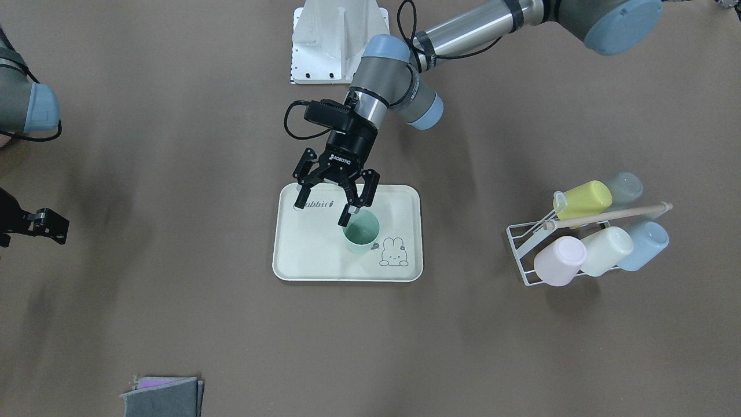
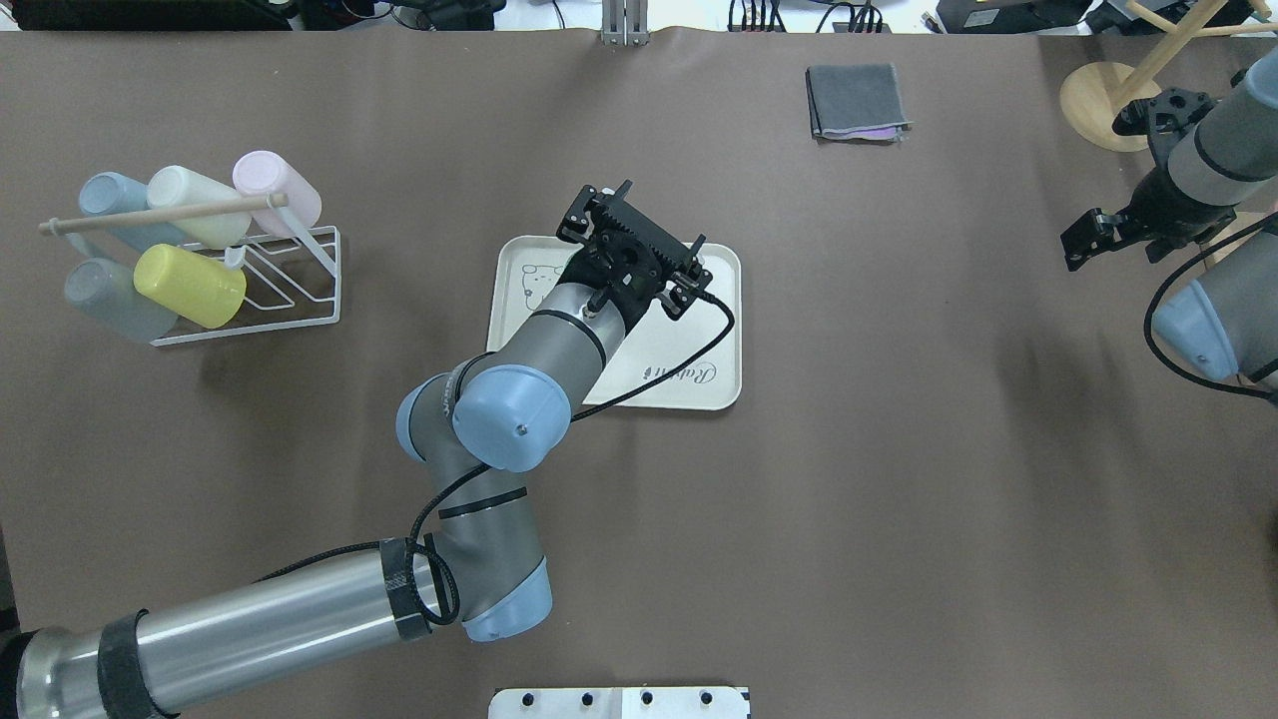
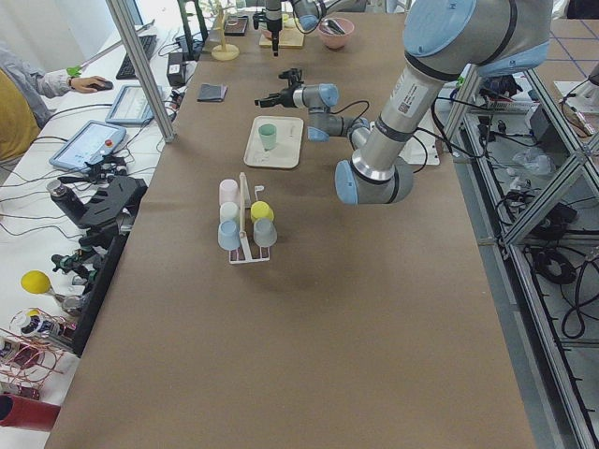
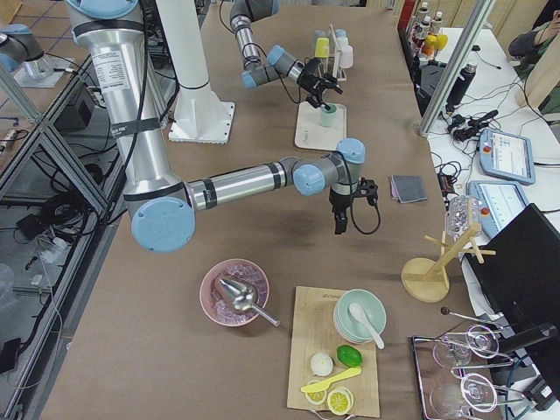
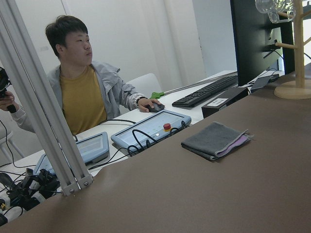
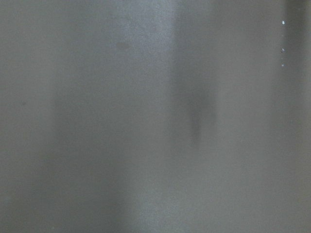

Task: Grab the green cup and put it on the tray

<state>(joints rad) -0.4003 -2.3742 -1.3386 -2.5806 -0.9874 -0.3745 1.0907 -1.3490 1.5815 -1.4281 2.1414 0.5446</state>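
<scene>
One green cup point(image 1: 361, 230) stands upright on the tray point(image 1: 307, 260), near the bunny drawing. Directly over it hangs the left gripper point(image 1: 322, 209), jaws spread and empty, fingertips well above the rim. The right gripper point(image 2: 1090, 240), also open, waits far off.

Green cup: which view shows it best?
Exterior front-facing: the green cup stands upright on the tray, unobstructed, open left gripper well above. Overhead: the arm hides it. Exterior left and right views show it small and distant. Wrist cameras miss it.
</scene>
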